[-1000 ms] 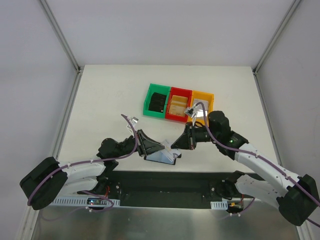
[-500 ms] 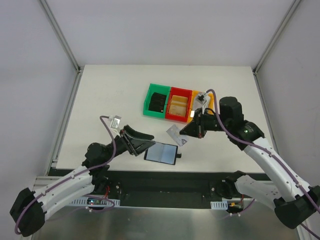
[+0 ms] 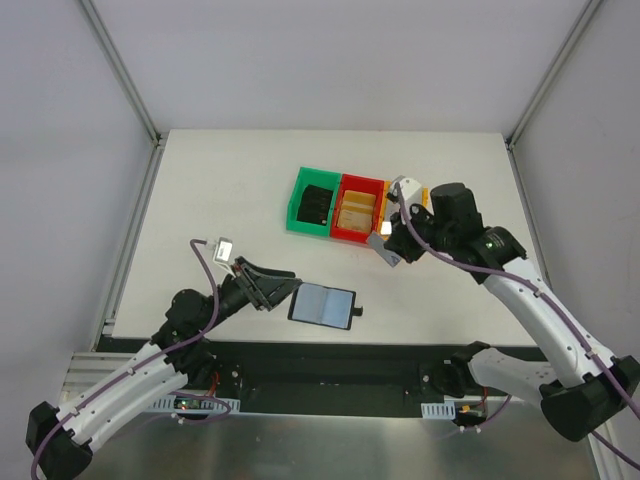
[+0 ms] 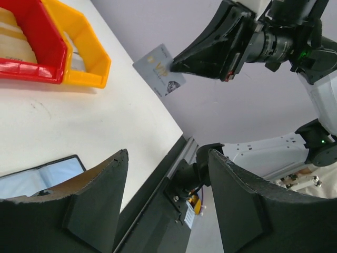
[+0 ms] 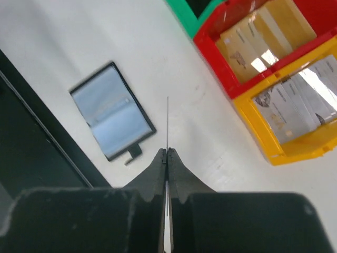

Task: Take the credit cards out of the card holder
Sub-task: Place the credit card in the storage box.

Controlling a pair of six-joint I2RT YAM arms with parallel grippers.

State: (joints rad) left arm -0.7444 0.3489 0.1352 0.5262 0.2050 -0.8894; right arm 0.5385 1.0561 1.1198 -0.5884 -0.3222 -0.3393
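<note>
White worktop [image 3: 200, 200], holder lying open, one card up in the air.
Nearest the arms, the card holder [image 3: 322, 304] lies flat and unfolded, grey-blue lining up, closure tab at its right edge. The left claw [image 3: 272, 286] hovers just beside it, spread wide, holding nothing. Farther out, the right claw [image 3: 393, 247] is pinched narrow on a grey credit card [image 4: 159, 70] by one edge, lifted clear of the worktop near the yellow bin [image 3: 398, 187]. It looks like thin, stiff, slick plastic, so an edge grip suits it; the holder looks soft and light, likely to slide unless pinned. The card's print shows a gold mark, "VIP". The red bin [image 3: 362, 180] and green bin [image 3: 300, 195] sit alongside.
</note>
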